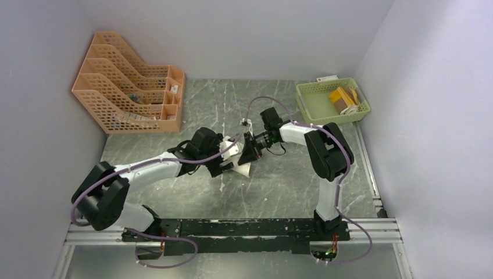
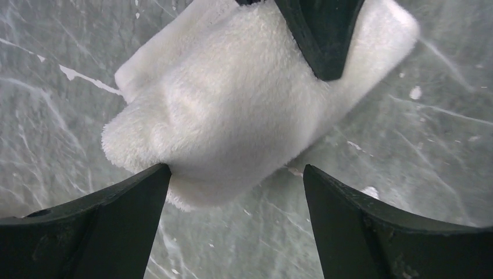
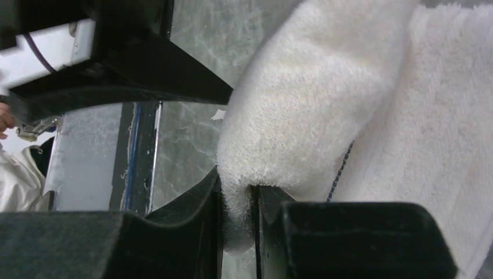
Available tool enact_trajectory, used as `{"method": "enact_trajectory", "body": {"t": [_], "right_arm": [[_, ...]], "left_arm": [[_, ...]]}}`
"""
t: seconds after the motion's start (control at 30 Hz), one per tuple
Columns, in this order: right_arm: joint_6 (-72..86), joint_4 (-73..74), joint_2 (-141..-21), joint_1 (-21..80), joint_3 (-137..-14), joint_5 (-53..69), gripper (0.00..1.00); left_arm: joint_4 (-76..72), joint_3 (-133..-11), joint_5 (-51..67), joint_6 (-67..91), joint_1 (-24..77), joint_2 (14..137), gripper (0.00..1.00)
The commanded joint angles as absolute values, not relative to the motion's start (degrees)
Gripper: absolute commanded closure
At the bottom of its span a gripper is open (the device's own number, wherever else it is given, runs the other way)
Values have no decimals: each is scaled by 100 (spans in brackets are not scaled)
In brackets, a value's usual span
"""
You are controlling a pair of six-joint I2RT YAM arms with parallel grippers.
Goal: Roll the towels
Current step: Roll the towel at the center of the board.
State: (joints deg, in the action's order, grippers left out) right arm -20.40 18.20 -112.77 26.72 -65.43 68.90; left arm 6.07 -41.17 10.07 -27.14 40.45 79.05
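The cream towel [image 2: 232, 104], likely soft, light and floppy, lies bundled just ahead of the wide-open left end effector [image 2: 235, 171]. The right end effector [image 3: 238, 195] pinches its folded edge. Best gripped across the thick bundle.

Centre of the surface [image 1: 279, 192] is jammed: left claw [image 2: 235, 174] and right claw [image 3: 237, 192] meet at the white towel [image 1: 243, 168]. Plenty of bare room along the near edge; orange rack [image 1: 131, 87] blocks far left, green basket [image 1: 332, 100] far right.
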Motion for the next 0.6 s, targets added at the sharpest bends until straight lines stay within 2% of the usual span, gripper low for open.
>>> {"method": "enact_trajectory", "body": {"t": [0.0,0.23,0.33,0.47,0.53,0.57], "right_arm": [[-2155,2077,-11337,2663,-6722,7432,90],[-2086,2108,-11541,2650,-6694,7536,91],[-1735,1777,-11540,2641,-6539,7551,91],[-1005,1089,-11699,2556,-6234,7394,89],[-494,521,-11613,2433,-5995,7338,89],[-301,307,-11469,2352,-5892,7254,88]], "left_arm": [[-138,-4246,390,-3433,4248,8432,4],[-556,-4318,952,-3521,4412,9207,7],[-705,-4277,1172,-3498,4412,9354,16],[-398,-4576,1406,-3552,4410,9638,41],[-193,-4753,1563,-3592,4412,9763,60],[-72,-4844,1615,-3600,4412,9826,78]]}}
